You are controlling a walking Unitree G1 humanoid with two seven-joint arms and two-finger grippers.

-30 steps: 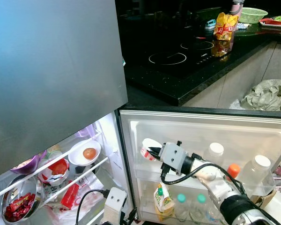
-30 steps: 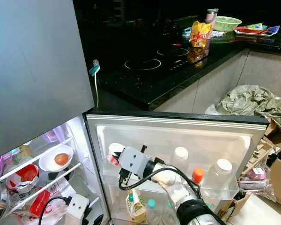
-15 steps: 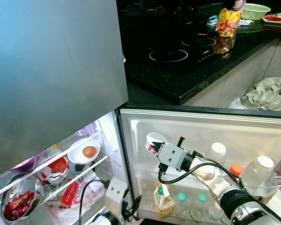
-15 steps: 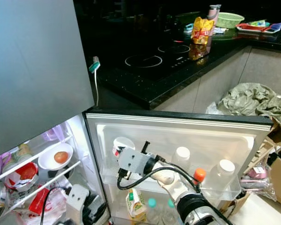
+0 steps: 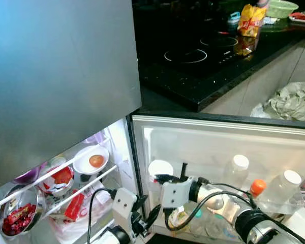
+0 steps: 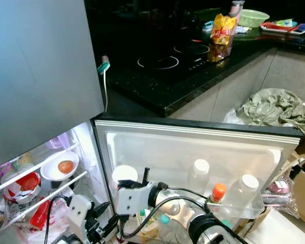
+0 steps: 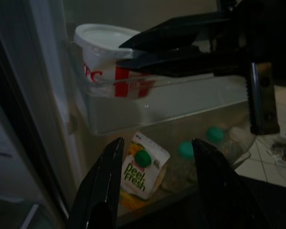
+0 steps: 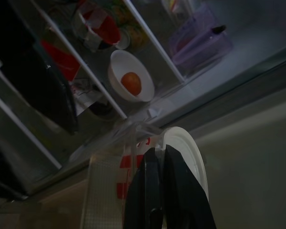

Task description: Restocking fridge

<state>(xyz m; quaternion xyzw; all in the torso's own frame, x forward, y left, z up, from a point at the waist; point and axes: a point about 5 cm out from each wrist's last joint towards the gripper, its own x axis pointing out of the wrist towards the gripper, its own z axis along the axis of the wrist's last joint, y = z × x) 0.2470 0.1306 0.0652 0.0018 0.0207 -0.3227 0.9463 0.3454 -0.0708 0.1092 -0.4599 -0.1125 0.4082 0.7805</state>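
Lowest and nearest, the left gripper (image 7: 155, 186) hung by the foot of the open fridge door, its fingers (image 7: 102, 191) spread wide and holding nothing. Past them, in the bottom door rack, a juice carton (image 7: 142, 169) with a green cap stood beside green-capped bottles (image 7: 186, 150).

- One rack up: the white tub (image 7: 102, 47), red lettering on its side and a flat white lid, sat upright in the door shelf (image 7: 181, 100), at the hinge end, against the clear front wall.
- The right gripper (image 5: 159, 178) reached level toward the tub from the door's outer side. Its fingers were drawn nearly together with nothing visible between them, tips at the tub's upper wall and lid edge. Touching or just short: could not tell.
- Further along the same shelf: a white-capped bottle (image 5: 238, 166), an orange-capped one (image 5: 257, 186) and a larger clear bottle (image 5: 284, 185).
- Inside the fridge: a white bowl (image 5: 91, 160) holding one orange fruit, and a steel bowl (image 5: 18, 218) of red packets below.
- Beyond: a black cooktop (image 5: 185, 56) and a yellow snack bag (image 5: 250, 20) on the counter.

Handling, my judgement: the tub looked like thin-walled card or plastic, light, easily crushed, with a lid that could pop. Best taken across the body below the rim with gentle pressure, kept upright, never lifted by the lid.
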